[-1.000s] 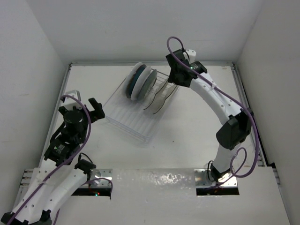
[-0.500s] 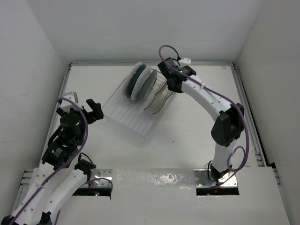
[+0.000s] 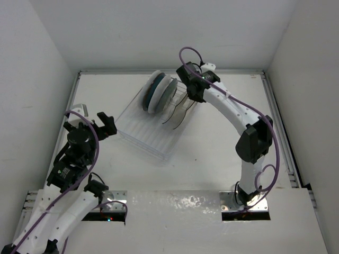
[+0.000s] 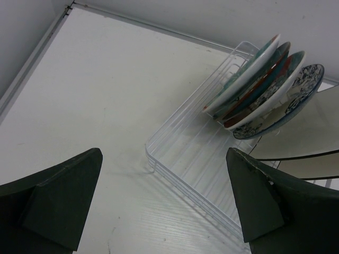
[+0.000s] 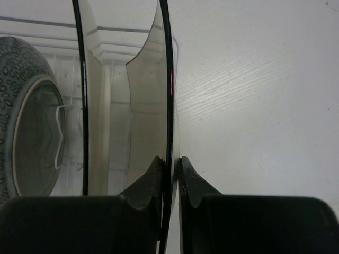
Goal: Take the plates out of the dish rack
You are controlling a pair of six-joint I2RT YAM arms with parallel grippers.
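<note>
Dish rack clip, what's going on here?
The right gripper is pinching the rim of the outermost square plate, which stands upright in the dish rack, not yet lifted. A second square plate and the round plates stand behind it. The left gripper hovers open near the rack's empty end, holding nothing.

We see a white wire dish rack (image 4: 183, 161), round plates (image 4: 249, 71) in teal and red, a blue-flowered plate (image 4: 303, 84) on white — and cream square plates (image 5: 148, 106), dark-rimmed.

White wire dish rack (image 3: 147, 136) sits diagonal, round floral plates (image 3: 158, 91) upright at its far end, two dark-rimmed square plates (image 3: 179, 112) right beside them.
</note>
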